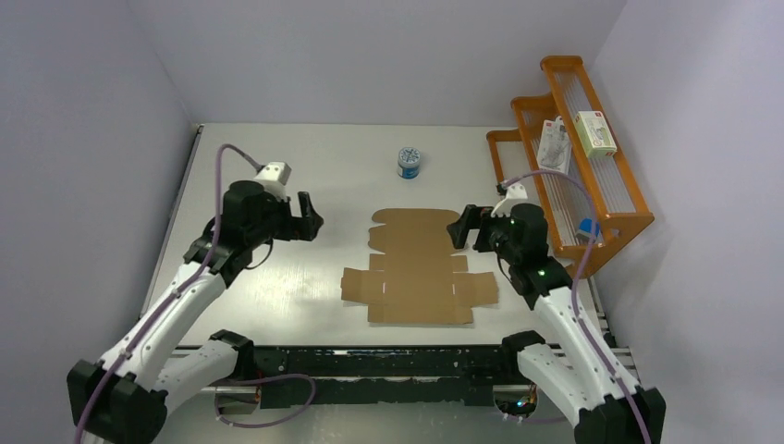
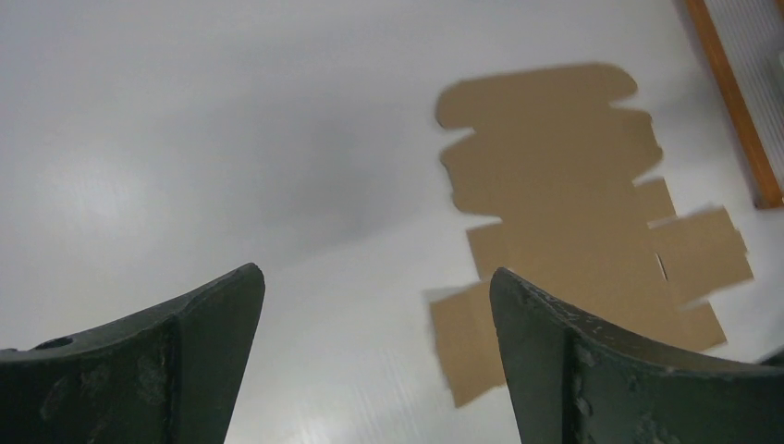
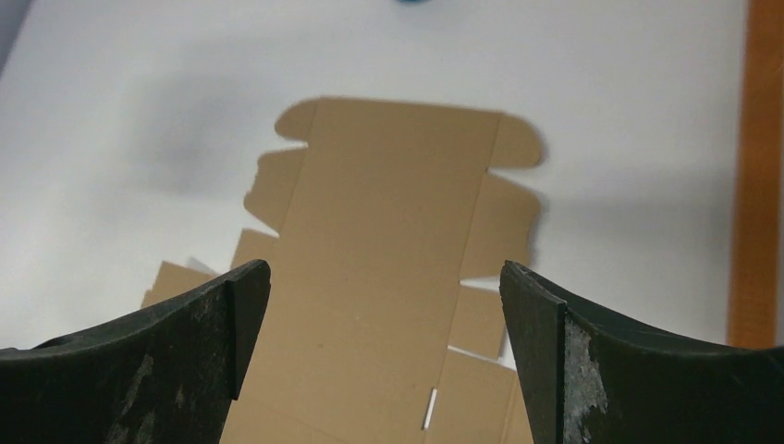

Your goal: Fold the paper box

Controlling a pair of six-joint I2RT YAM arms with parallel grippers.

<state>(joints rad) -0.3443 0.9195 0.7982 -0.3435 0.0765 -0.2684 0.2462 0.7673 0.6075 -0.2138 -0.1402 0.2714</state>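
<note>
Left wrist view: my left jaws are spread wide with nothing between them, hanging over bare desk (image 2: 185,139); the paper box (image 2: 573,185) lies ahead and to the right, clear of both fingers. Right wrist view: my right jaws are just as wide and also empty. They hover over the brown sheet, and I see no contact.

Top external view: the left jaws sit well left of the sheet, and the right jaws are at its far right edge. The left arm (image 1: 176,310) and right arm (image 1: 564,314) reach in from the near edge. The paper box is a flat, unfolded die-cut sheet at mid-desk between the arms, with flaps and tabs spread to both sides and no panel raised.

A blue-and-white round tin (image 1: 410,163) stands behind the sheet toward the far edge, apart from it. An orange tiered rack (image 1: 610,199) stands at the right side by the wall. It holds a white printed box (image 1: 594,132) on the top tier and a white packet (image 1: 553,146) one tier down.
</note>
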